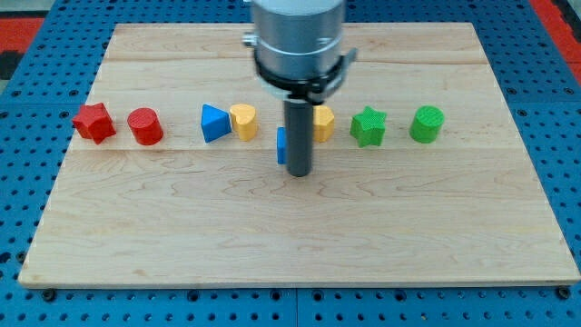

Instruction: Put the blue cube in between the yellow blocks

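My tip (299,173) is the lower end of a straight dark rod; there is no claw on it, so nothing opens or shuts and it has hold of nothing. The tip rests on the wooden board (300,236) a little below the row of blocks, near the middle of the view. The rod rises from there into the grey round body of the arm (300,41), which fills the view's top centre.

The blue cube (281,145) sits right against the rod on the view's left side. Only a narrow strip of it shows, because the rod covers the rest; it appears to touch the rod, though I cannot be sure.

The cube lies between the two yellow blocks and slightly lower than their line. The yellow block on the left (242,121) looks round-sided. The yellow block on the right (323,123) is partly hidden behind the rod, and its shape looks many-sided.

Just left of the left yellow block, touching or nearly so, stands a blue triangular block (213,123). Further left are a red cylinder (145,126) and a red star (93,122). Toward the view's right are a green star (368,126) and a green cylinder (427,123), apart from each other.
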Controlling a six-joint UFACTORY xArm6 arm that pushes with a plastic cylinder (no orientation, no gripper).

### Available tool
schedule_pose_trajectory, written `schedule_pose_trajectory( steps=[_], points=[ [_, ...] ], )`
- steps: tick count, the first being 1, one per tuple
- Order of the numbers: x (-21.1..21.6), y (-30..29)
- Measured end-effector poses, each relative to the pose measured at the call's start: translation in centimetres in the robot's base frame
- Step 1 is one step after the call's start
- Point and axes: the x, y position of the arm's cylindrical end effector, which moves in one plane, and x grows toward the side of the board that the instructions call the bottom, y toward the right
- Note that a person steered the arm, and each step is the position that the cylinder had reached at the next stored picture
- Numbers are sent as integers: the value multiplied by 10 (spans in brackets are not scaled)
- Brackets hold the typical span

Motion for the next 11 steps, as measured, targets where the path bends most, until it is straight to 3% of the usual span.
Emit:
schedule_pose_trajectory(
  steps=[2,4,11],
  points=[
    [-30,-30],
    [-15,-62],
    [-42,-55]
  ],
)
